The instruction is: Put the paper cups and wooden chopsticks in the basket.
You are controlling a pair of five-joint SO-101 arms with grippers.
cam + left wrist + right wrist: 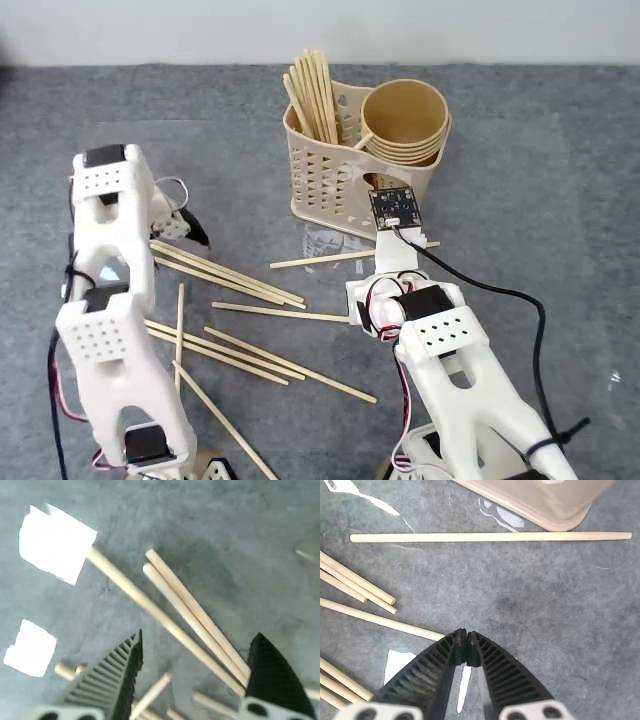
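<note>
The cups (405,120) sit stacked in the right half of the basket (325,185), which stands upper centre in the high view. A bunch of chopsticks (315,95) stands upright in the basket's left half. Other loose sticks (225,272) lie scattered on the mat (540,200) across the lower left and centre of that frame. One stick (320,259) lies crosswise just beside the basket's front wall. At the left of the frame the left gripper (190,228) is low over the upper ends of a group of the loose sticks. Its wrist view shows the jaws apart, with three of the loose sticks lying on the mat between them, not gripped. The right gripper (466,640), on the arm at lower right, points down over a loose stick with its fingers together and nothing between them.
</note>
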